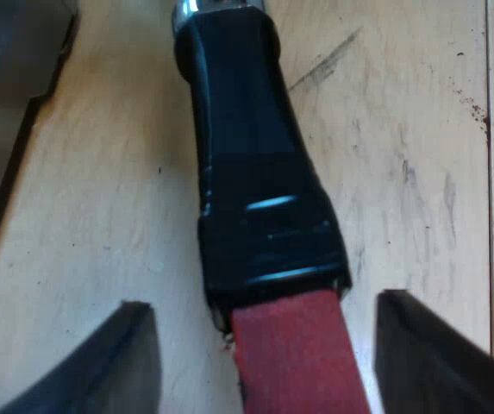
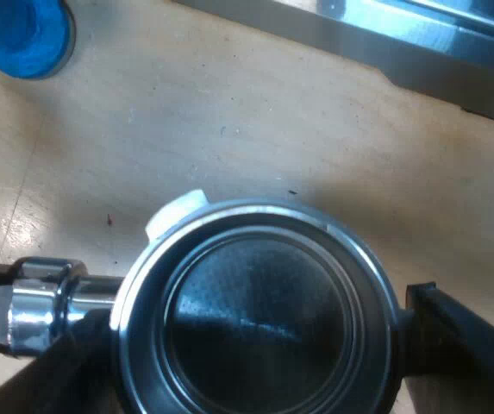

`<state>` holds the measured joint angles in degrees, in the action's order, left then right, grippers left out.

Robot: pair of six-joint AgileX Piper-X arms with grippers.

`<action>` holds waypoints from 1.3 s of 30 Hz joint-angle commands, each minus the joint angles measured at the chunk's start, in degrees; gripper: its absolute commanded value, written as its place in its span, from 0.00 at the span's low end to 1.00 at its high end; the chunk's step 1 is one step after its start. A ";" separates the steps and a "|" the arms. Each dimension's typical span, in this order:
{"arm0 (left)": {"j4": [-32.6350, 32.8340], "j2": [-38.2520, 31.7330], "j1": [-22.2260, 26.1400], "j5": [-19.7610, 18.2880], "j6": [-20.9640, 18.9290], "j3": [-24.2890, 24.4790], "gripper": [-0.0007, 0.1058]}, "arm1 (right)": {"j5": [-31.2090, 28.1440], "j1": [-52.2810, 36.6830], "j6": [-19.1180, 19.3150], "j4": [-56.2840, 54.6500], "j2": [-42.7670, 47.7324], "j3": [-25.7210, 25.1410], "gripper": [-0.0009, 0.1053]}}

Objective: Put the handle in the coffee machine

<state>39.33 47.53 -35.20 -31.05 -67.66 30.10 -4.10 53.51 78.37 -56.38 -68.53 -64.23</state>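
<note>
Pick-up step: left gripper wide astride the red end of the holder, right gripper hold unclear; next, clamp and lift.

Polished metal holder, glossy handle

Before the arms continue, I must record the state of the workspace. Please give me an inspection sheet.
surface: pale wooden table, scuffed.
job's things: round metal holder with black handle and red end, over the table, near the grey metal machine base.
clutter: blue tamper, apart from the holder.
grippers: left gripper open astride the red end; right gripper at the holder.
cables: nothing seen.
surroundings: nothing seen.
</note>
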 commanded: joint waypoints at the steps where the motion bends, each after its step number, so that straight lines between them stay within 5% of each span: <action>1: -0.66 -0.03 -0.22 0.88 -0.71 0.16 0.36 | 0.51 -0.03 -0.13 1.27 0.92 -0.27 0.01; 4: -0.66 -0.03 -0.22 0.88 -0.71 0.16 0.20 | 0.51 -0.03 -0.13 1.27 0.92 -0.27 0.01; 6: -0.66 -0.03 -0.22 0.88 -0.71 0.16 0.20 | 0.51 -0.03 -0.13 1.27 0.92 -0.27 0.01; 9: -0.66 -0.03 -0.22 0.88 -0.71 0.16 0.01 | 0.51 -0.03 -0.22 1.27 0.92 -0.27 0.01; 23: -0.66 -1.76 -0.22 0.88 -0.86 0.16 0.01 | 0.51 -0.03 -0.22 0.76 0.92 -0.27 0.03; 29: -0.52 -1.85 -0.22 0.88 -2.00 0.16 0.01 | 0.51 -0.03 -0.22 0.78 0.92 -0.27 0.46; 30: -0.53 -1.85 -0.22 0.88 -2.00 0.16 0.01 | 0.51 -0.03 -0.22 0.78 0.92 -0.27 0.74; 33: -0.53 -1.85 -0.22 0.88 -2.00 0.16 0.01 | 0.51 -0.03 -0.22 0.78 0.92 -0.27 0.97; 39: -0.53 -1.85 -0.22 0.88 -2.00 0.16 0.01 | 0.51 -0.03 0.23 0.78 0.92 -0.27 0.99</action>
<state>40.29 46.26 -35.20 -28.60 -69.84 29.63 -4.11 53.51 77.65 -55.53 -68.23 -64.23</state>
